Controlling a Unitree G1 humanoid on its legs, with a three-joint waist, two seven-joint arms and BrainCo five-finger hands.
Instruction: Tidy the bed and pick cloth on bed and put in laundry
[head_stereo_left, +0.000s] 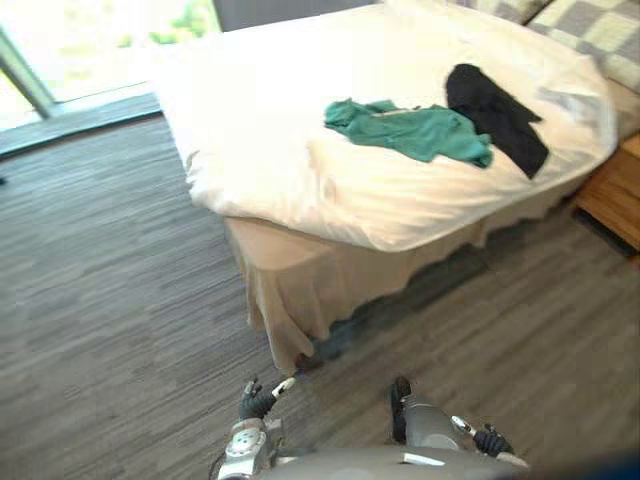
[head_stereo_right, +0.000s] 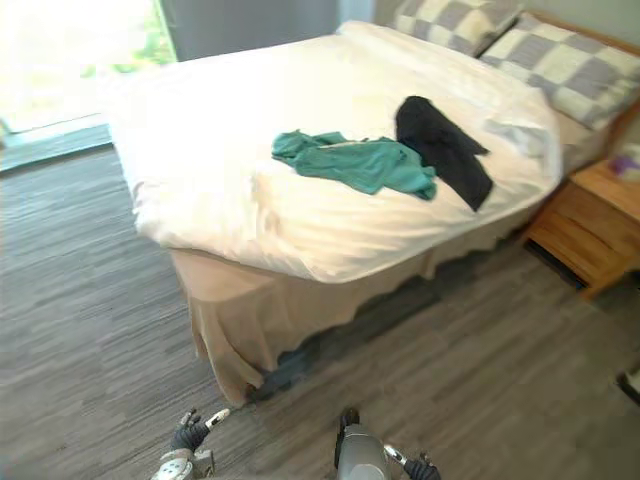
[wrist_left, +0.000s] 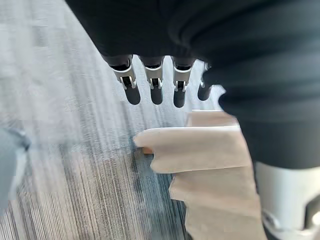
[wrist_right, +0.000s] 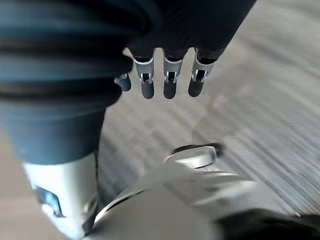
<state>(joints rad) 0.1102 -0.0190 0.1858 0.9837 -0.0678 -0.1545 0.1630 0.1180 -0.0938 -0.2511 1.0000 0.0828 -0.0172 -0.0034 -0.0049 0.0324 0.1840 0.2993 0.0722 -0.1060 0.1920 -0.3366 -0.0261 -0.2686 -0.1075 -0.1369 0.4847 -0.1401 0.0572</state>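
Left robot hand (head_stereo_left: 256, 404) and right robot hand (head_stereo_left: 491, 441) hang spread and empty, likely because the green cloth (head_stereo_left: 410, 130) lies far ahead.

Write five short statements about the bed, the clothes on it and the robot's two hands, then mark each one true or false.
1. A green cloth lies on the bed, on its white cover. True.
2. The black cloth lies on the floor. False: it lies on the bed, its edge against the green cloth.
3. The left hand grips the green cloth. False: it hangs low over the floor, fingers straight, holding nothing.
4. The right hand is open and empty. True.
5. Checked pillows lie at the head of the bed. True.
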